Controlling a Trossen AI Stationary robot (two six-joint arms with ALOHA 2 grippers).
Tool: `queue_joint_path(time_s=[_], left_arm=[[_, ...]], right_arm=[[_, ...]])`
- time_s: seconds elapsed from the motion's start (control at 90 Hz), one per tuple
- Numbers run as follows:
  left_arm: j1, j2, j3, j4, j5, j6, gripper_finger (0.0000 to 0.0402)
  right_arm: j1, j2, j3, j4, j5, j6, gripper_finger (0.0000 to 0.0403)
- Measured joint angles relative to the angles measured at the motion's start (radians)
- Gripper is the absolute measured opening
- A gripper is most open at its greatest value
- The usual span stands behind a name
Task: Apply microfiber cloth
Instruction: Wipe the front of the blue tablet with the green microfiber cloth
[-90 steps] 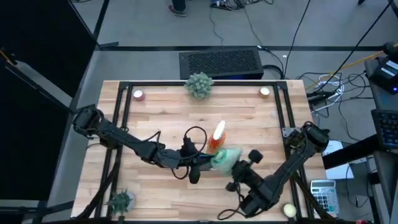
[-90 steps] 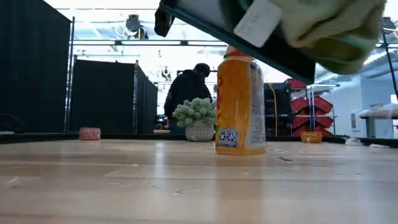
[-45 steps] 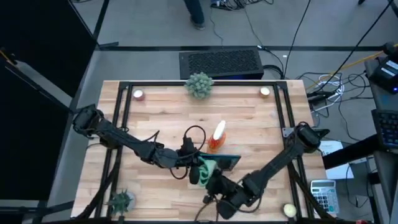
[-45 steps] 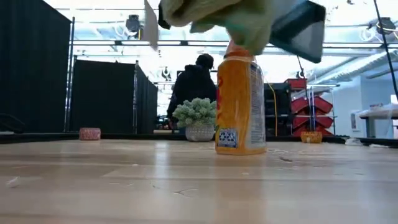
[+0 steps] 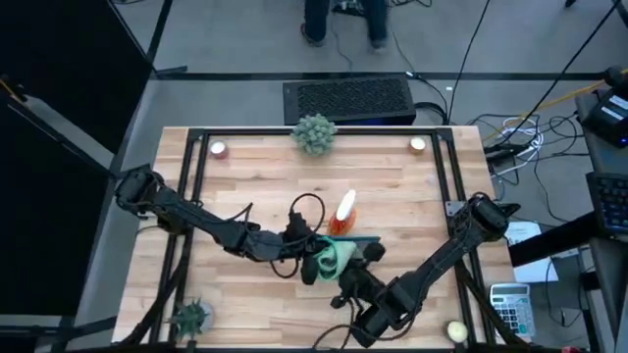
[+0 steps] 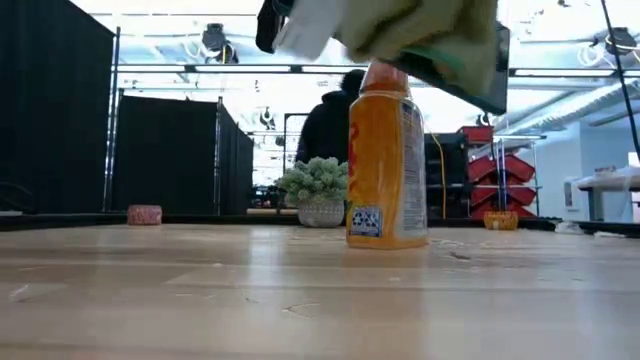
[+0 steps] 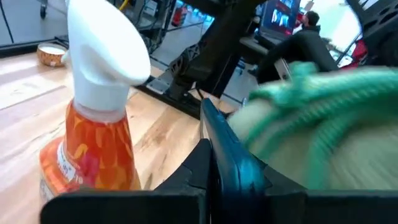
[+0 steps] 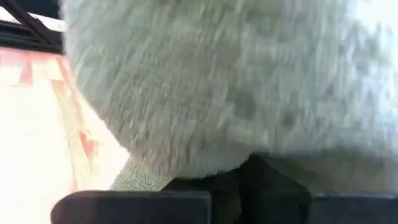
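Now | left claw (image 5: 312, 257) clamps phone (image 7: 233, 158) | right claw (image 5: 345, 267) clamps microfiber cloth (image 5: 337, 254) on it

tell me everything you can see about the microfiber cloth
The microfiber cloth is a soft, pale green, fuzzy fabric, bunched up rather than spread flat. It is held in the air above the wooden table, pressed against a thin black phone that the left gripper holds. The right gripper is shut on the cloth. It sits just in front of the orange spray bottle.
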State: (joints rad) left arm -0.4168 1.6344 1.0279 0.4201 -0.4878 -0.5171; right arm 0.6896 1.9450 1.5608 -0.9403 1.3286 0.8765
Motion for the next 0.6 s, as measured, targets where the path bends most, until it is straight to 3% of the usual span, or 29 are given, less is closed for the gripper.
queue_joint_path(time_s=[0.133,0.333,0.4,0.456,0.533,0.6], left_arm=[[-0.001,0.000,-0.001,-0.009,-0.001,0.000,0.0010],[-0.006,0.002,-0.002,-0.038,0.027,-0.001,0.0010],[-0.009,0.002,-0.002,-0.033,0.048,-0.002,0.0010],[-0.010,0.001,-0.001,-0.021,0.054,-0.005,0.0010],[-0.011,0.000,0.000,-0.019,0.052,-0.005,0.0010],[-0.007,0.000,0.000,-0.009,0.042,-0.004,0.0010]], right_arm=[[0.026,-0.003,0.000,-0.251,-0.041,0.249,0.0004],[0.098,-0.005,0.000,-0.434,-0.317,0.361,0.0004],[0.129,-0.005,0.029,-0.403,-0.352,0.353,0.0004],[0.146,-0.006,0.059,-0.306,-0.298,0.296,0.0004],[0.137,-0.009,0.069,-0.098,-0.182,0.100,0.0004],[0.098,-0.007,0.068,0.057,-0.161,-0.103,0.0004]])
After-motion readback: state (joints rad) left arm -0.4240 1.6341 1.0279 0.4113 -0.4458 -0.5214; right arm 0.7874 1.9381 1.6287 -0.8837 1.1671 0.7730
